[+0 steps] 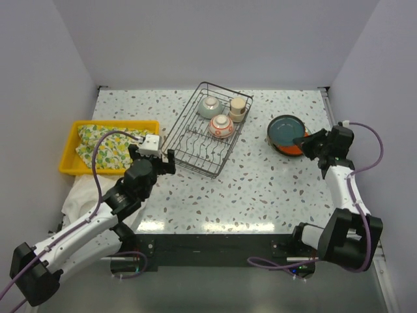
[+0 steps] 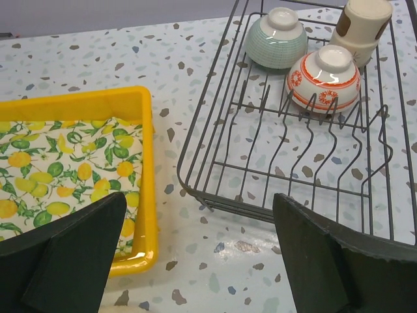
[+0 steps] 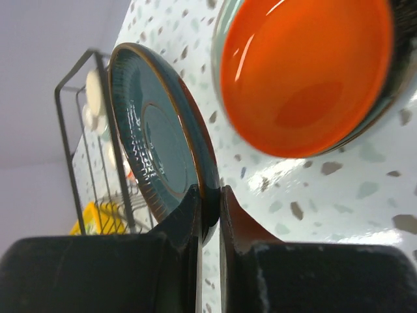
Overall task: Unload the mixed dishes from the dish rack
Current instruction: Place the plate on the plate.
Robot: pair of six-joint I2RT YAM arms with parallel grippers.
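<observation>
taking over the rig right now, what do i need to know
Left gripper open, empty, by the dish rack's near-left corner.
Right gripper shut on a teal plate's rim, above the orange-red plate on the table.
Done: rack's plate slots empty.
Left: set the teal plate down; celadon bowl, red-patterned bowl, beige cup are in the rack.
</observation>
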